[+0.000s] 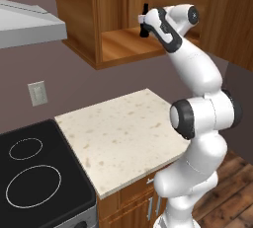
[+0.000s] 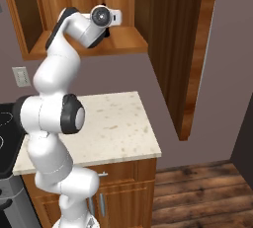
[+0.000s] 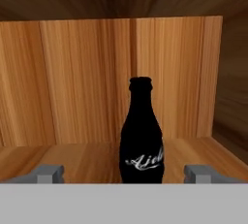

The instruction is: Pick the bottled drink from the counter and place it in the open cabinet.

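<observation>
The bottled drink [image 3: 140,136], black with a narrow neck and a white script label, stands upright on the wooden shelf [image 3: 72,157] of the open cabinet [image 1: 123,44]. My gripper [image 3: 123,174] is open, one fingertip [image 3: 46,173] far to each side of the bottle, with clear gaps and no touch. In the left base view my arm reaches up into the cabinet, the gripper [image 1: 144,23] just over the shelf's front part. The right base view shows the hand at the cabinet [image 2: 126,42] opening. The counter named in the task is in view below the cabinet.
Below the cabinet lies a small speckled stone top [image 1: 123,133] beside a black stove [image 1: 39,177]. A grey range hood [image 1: 29,24] hangs to the left. The open cabinet door [image 2: 180,49] hangs down to the right of my arm.
</observation>
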Robot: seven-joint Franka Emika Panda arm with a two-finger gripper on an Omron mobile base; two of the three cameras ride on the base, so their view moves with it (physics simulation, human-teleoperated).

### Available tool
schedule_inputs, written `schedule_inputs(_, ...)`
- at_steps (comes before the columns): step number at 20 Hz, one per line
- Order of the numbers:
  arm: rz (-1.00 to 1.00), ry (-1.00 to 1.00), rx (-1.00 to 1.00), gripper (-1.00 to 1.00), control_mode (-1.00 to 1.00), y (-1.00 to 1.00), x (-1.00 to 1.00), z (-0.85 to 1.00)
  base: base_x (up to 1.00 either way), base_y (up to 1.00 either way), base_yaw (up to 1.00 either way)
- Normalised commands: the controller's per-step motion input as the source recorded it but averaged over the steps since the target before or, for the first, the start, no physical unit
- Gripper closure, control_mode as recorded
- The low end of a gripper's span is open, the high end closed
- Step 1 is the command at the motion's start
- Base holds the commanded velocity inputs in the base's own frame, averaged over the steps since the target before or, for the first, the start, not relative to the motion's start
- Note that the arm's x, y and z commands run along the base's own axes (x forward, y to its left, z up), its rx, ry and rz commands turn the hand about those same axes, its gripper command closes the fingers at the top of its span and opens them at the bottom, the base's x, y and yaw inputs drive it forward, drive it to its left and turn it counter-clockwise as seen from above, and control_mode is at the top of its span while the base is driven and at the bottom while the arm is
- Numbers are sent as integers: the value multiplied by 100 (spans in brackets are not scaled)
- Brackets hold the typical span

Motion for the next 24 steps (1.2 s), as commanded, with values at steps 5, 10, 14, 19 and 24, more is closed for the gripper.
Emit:
schedule_inputs(5,0,-1,0,-100,-100,0,-73,0,0,0,0)
schedule_inputs(10,-4,0,0,-100,-100,-17,-98,8,0,0,0)
schedule_inputs(14,-7,0,0,-100,-100,-29,-100,7,0,0,0)
schedule_inputs(19,-8,0,0,-100,-100,-19,-100,7,0,0,0)
schedule_inputs(24,-5,9,0,-100,-100,-6,-100,16,0,0,0)
